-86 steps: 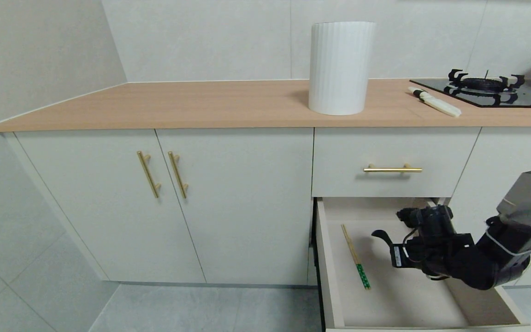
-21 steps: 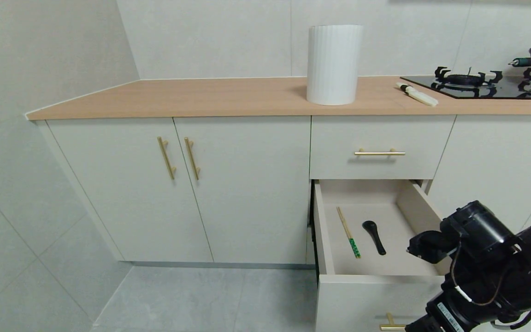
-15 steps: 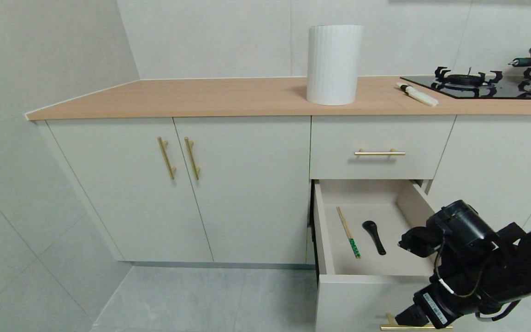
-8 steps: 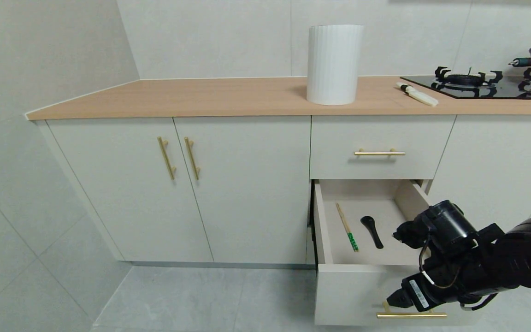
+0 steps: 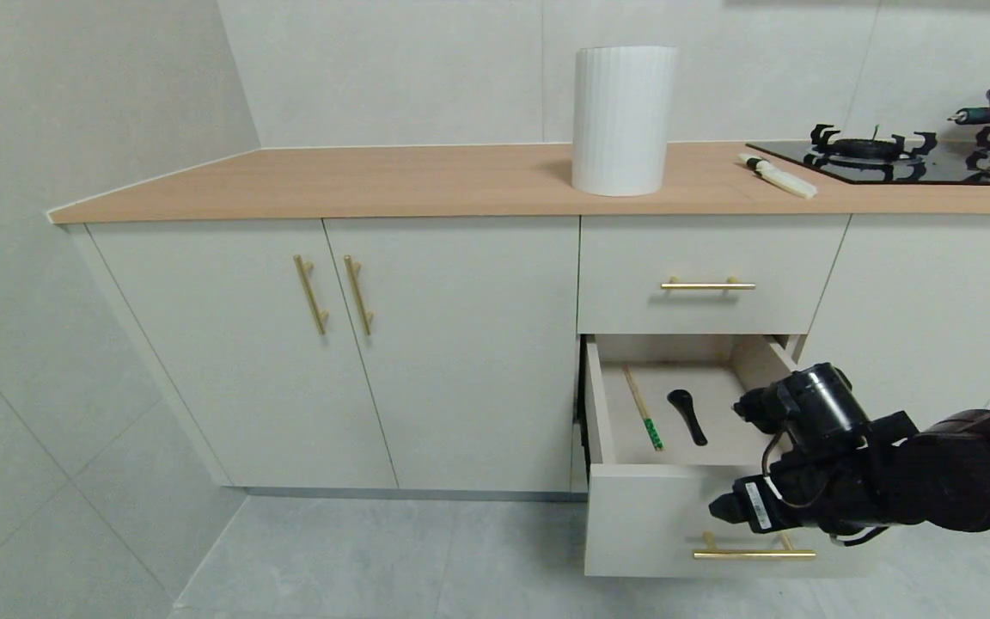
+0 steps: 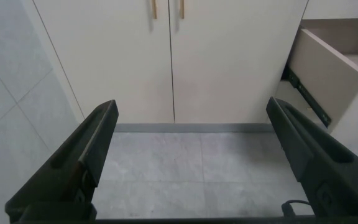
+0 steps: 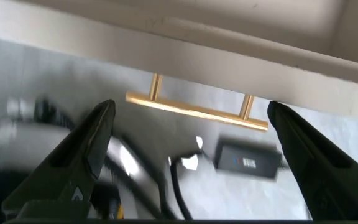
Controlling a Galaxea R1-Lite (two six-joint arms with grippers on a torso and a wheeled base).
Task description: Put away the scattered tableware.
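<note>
Head view caught the right arm stretched low and level, the right gripper [image 5: 723,509] against the drawer [image 5: 632,516] front, fingers spread wide, with the gold handle [image 5: 753,554] just beneath them. Beyond the fingers, inside, lay the chopsticks [image 5: 641,411] and black spoon [image 5: 687,414]. Its white label [image 5: 754,505] was unreadable. The left gripper [image 6: 190,106] hung wide apart above the floor [image 6: 185,174].

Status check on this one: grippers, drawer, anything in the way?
Left gripper open, over floor. Right gripper open, at front of drawer by gold handle. Chopsticks and black spoon inside; drawer partly open. No obstruction seen.

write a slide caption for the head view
Right hand at the open drawer, by its handle; chopsticks and a black spoon lie inside.
</note>
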